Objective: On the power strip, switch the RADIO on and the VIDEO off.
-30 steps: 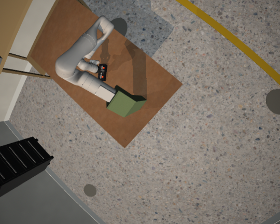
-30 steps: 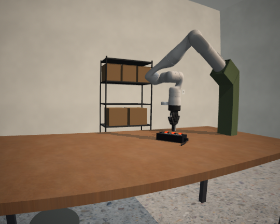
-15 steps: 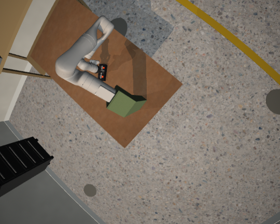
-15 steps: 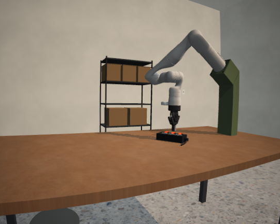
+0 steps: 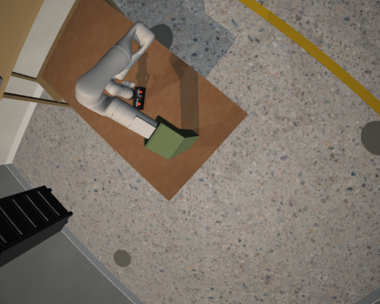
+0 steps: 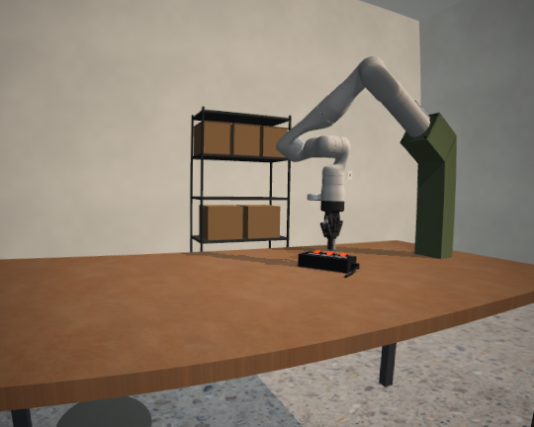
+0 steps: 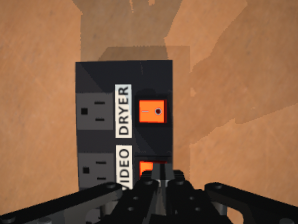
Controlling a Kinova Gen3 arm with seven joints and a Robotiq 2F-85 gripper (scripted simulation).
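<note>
A black power strip [image 6: 327, 260] lies flat on the brown table, right way up; it also shows from above [image 5: 139, 97] and in the wrist view [image 7: 125, 125]. In the wrist view I read the labels DRYER [image 7: 123, 111] and VIDEO [image 7: 124, 167], each beside an orange switch [image 7: 152, 111]. The VIDEO switch [image 7: 148, 168] is partly hidden by my fingers. The RADIO switch is hidden below my gripper. My gripper [image 7: 162, 176] [image 6: 331, 243] is shut and empty, pointing straight down with its tips just above or on the middle of the strip.
The green robot pedestal [image 6: 435, 187] stands on the table's far right. A black shelf rack with cardboard boxes [image 6: 239, 180] stands behind the table. A short cable stub [image 6: 350, 272] leaves the strip's right end.
</note>
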